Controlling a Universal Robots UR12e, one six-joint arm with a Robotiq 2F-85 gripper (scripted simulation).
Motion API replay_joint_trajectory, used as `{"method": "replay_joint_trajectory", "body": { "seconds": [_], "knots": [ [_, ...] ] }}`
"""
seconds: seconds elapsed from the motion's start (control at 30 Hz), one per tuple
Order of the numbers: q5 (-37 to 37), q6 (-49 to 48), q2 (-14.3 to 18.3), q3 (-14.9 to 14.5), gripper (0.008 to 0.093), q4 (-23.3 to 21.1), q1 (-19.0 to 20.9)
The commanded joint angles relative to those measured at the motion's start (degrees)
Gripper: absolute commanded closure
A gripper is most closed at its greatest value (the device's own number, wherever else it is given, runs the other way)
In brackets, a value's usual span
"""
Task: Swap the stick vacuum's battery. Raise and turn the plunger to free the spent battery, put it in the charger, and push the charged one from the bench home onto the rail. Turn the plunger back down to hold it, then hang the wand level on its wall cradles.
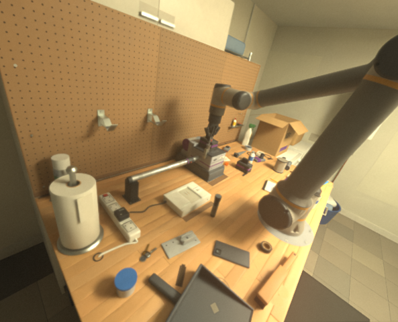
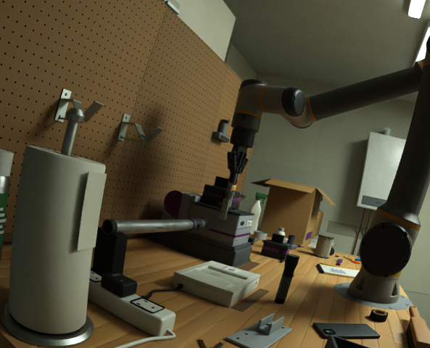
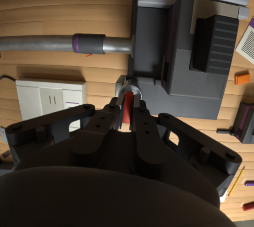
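The plunger's red tab [image 3: 128, 108] is gripped by my closed gripper [image 3: 128, 102] [image 1: 206, 142] [image 2: 233, 180]. The tab stands on a round steel post at the near corner of the vacuum body [image 1: 207, 159] [image 2: 222, 224]. The body rests on a dark stand at the back of the bench. A dark ribbed battery [image 3: 214, 44] sits on top of the body. The metal wand [image 1: 159, 169] [image 2: 151, 226] [image 3: 54, 43] runs level from the body to a dark foot block. The white charger [image 1: 187, 198] [image 2: 217, 281] [image 3: 51, 98] lies in front of the wand. A second purple-striped battery [image 1: 244, 164] [image 2: 277, 249] lies to the right on the bench.
The pegboard behind carries two wall cradles [image 1: 106, 120] [image 1: 153, 117]. A paper towel roll [image 1: 76, 211] and a power strip [image 1: 120, 216] stand at the left. A black torch [image 1: 215, 205] stands beside the charger. A cardboard box [image 1: 277, 133] sits far right. Small clutter covers the near bench.
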Motion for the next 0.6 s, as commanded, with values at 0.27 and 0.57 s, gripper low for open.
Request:
{"method": "replay_joint_trajectory", "body": {
  "seconds": [0.27,0.57],
  "knots": [
    [-0.02,0.00,-0.07,-0.10,0.0734,0.04,0.01],
    [-0.01,0.00,-0.07,-0.10,0.0734,0.05,0.01]
  ]
}}
